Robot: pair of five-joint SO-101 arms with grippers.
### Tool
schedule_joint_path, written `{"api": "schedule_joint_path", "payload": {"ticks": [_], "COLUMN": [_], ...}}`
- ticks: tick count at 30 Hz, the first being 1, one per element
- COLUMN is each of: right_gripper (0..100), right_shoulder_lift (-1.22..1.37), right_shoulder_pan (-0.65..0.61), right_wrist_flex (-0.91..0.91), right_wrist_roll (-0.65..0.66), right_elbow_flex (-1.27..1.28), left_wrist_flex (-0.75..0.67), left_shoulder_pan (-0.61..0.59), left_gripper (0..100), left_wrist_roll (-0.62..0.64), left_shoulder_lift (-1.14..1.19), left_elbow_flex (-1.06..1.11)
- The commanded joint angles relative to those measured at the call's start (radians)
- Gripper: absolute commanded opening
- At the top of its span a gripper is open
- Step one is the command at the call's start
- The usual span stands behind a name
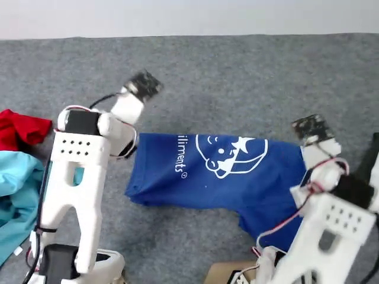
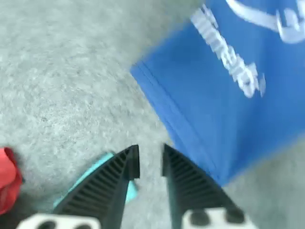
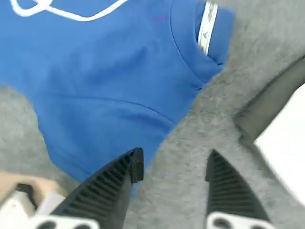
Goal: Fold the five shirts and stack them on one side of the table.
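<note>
Blue shirt (image 1: 225, 177) is lying spread mid table (image 1: 237, 77), red shirt (image 1: 21, 129) and teal shirt (image 1: 18, 183) are waiting crumpled aside, a white one already stacked on a dark one at the right, and I'm hovering left jaws barely parted, right jaws wide, both empty.

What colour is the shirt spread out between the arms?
Blue, with a white print; the shirt shows best in the high view.

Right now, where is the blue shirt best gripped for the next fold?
Probably the hem corner of the blue shirt, coming in from the side where the left gripper sits. That corner lies flat with bare table beside it, so a finger could slide under the edge.
</note>
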Motion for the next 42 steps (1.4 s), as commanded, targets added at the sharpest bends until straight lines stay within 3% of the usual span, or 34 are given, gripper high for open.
{"api": "schedule_joint_path", "payload": {"ticks": [1,9,14,23,32,42], "right_gripper": [9.4,1.4,1.0,1.0,1.0,1.0], "right_shoulder_lift": [0.159,0.433,0.602,0.912,1.164,1.245], "right_shoulder_pan": [-0.047,-0.236,-0.248,-0.242,-0.153,-0.142], "right_wrist_flex": [-0.03,-0.053,-0.134,-0.245,-0.234,-0.113], "right_wrist_roll": [-0.137,-0.186,-0.186,-0.184,-0.18,-0.18], "right_elbow_flex": [-0.123,-0.356,-0.407,-0.523,-0.79,-0.959], "left_wrist_flex": [-0.117,-0.206,-0.276,-0.265,-0.031,0.308], "left_shoulder_pan": [0.009,0.124,0.14,0.132,0.086,0.031], "left_gripper": [2,1,1,1,1,1], "left_wrist_roll": [0.173,0.278,0.325,0.319,0.222,0.172], "left_shoulder_lift": [0.043,0.278,0.399,0.652,0.945,1.255], "left_elbow_flex": [-0.028,-0.035,-0.036,-0.214,-0.608,-1.17]}}
